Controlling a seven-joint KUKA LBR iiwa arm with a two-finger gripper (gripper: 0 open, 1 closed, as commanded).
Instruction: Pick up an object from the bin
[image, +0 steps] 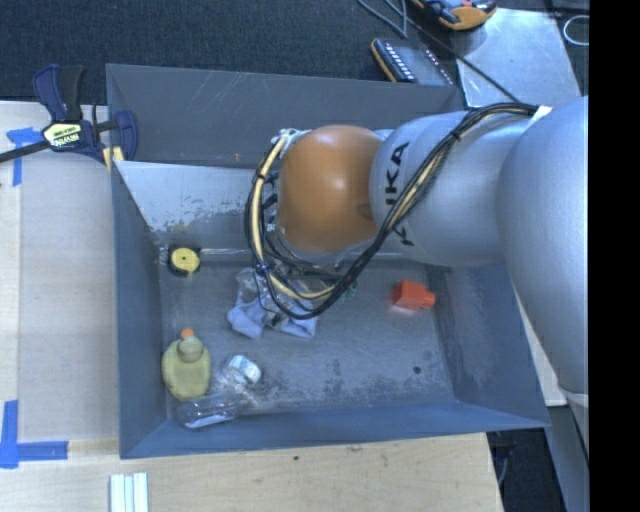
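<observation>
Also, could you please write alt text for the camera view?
The arm reaches from the right into a grey bin, its orange-covered wrist above a crumpled blue cloth near the middle. An orange block lies to the right; a yellow disc, yellow bottle and clear wrapper lie left.

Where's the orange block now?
In the camera view, the orange block lies on the bin floor's right side, right of the blue-grey cloth, below the arm.

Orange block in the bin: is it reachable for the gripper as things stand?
Likely yes. The orange block lies alone on bare bin floor, nothing on it; the gripper hangs over the blue-grey cloth nearby.
</observation>
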